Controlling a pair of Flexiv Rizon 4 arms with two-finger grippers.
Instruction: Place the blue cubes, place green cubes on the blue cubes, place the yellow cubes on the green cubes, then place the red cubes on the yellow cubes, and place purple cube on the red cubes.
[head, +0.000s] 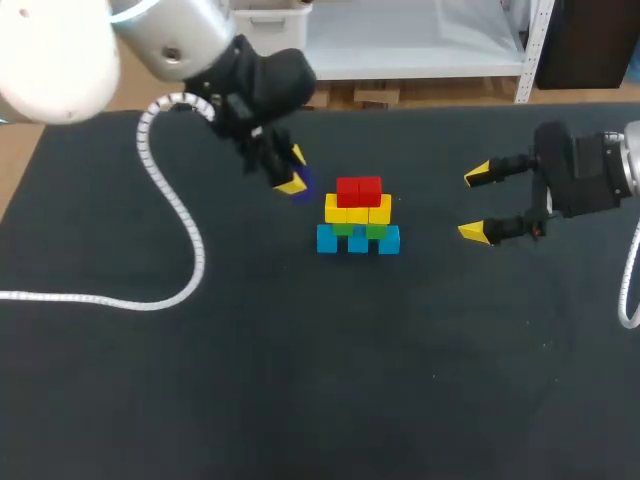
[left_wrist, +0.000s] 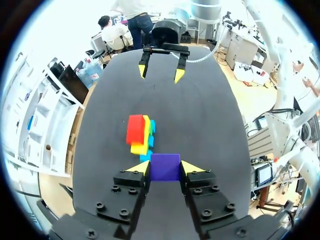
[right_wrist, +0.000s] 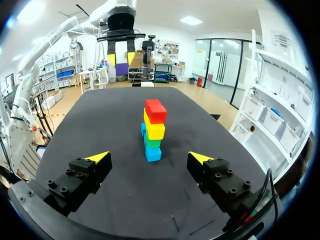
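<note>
head view, starting at the left: what's your left arm holding?
– your left gripper (head: 293, 170) hangs in the upper left of the frame, just left of the stack, and it's clamped on the purple cube (head: 303, 186). your left wrist view shows it plainly, with a yellow tip pressed to each side of the cube. a white coiled cable (head: 172, 205) loops from that arm down onto the table (head: 300, 380).

and the middle?
– the stack stands a little above the frame's centre. you've got three blue cubes (head: 327, 239) in a row on the table, green cubes (head: 375, 231) on them, yellow cubes (head: 357, 211) above those, and red cubes (head: 359, 190) as the top layer. the purple cube is held beside the stack, not touching it.

and the right?
– your right gripper (head: 475, 203) sits at the right of the frame, well apart from the stack, with its fingers spread wide and nothing between them. in your right wrist view the stack stands ahead of it, with your left gripper beyond.
</note>
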